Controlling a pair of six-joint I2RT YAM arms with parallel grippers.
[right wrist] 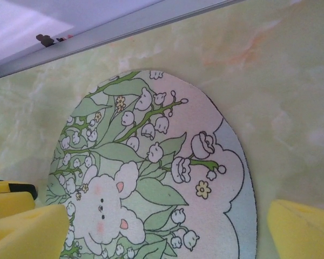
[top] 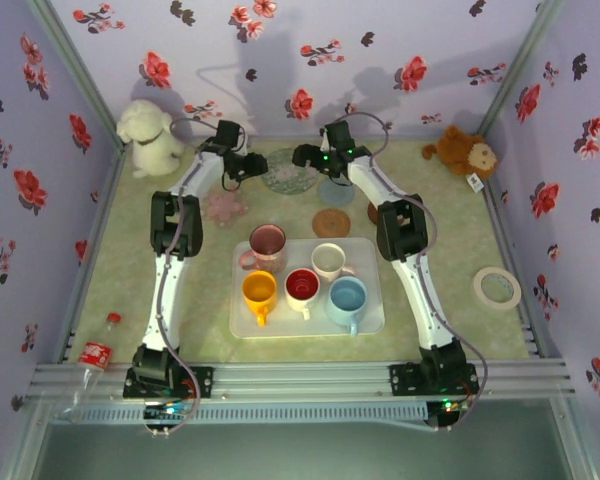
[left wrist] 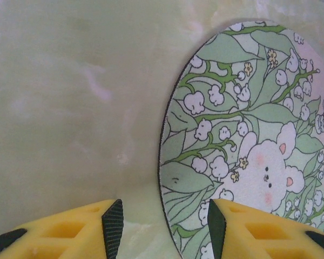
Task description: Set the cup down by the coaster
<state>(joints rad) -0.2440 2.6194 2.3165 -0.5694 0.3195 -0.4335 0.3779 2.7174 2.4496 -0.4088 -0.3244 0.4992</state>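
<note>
1. Yellow fingers (left wrist: 59, 234) of the left gripper (left wrist: 162, 226), spread with nothing between, hang over the pale green marbled table (left wrist: 70, 108) at the 9 o'clock edge of the round lily-and-lamb printed coaster (left wrist: 248, 151).
2. Right gripper (right wrist: 167, 226), spread wide, straddles the same coaster from 3 o'clock.
3. Pink cup (top: 267, 242), cream cup (top: 328, 260), yellow cup (top: 259, 290), red cup (top: 302, 285) and blue cup (top: 347, 297) stand on a white rectangular tray (top: 370, 318), at 6 o'clock of that coaster and well apart from it.
4. Between tray and printed coaster lie a brown round mat (top: 331, 222) and a bluish round mat (top: 335, 190). A pink flower-shaped mat (top: 225, 207) lies at 10 o'clock of the tray.
</note>
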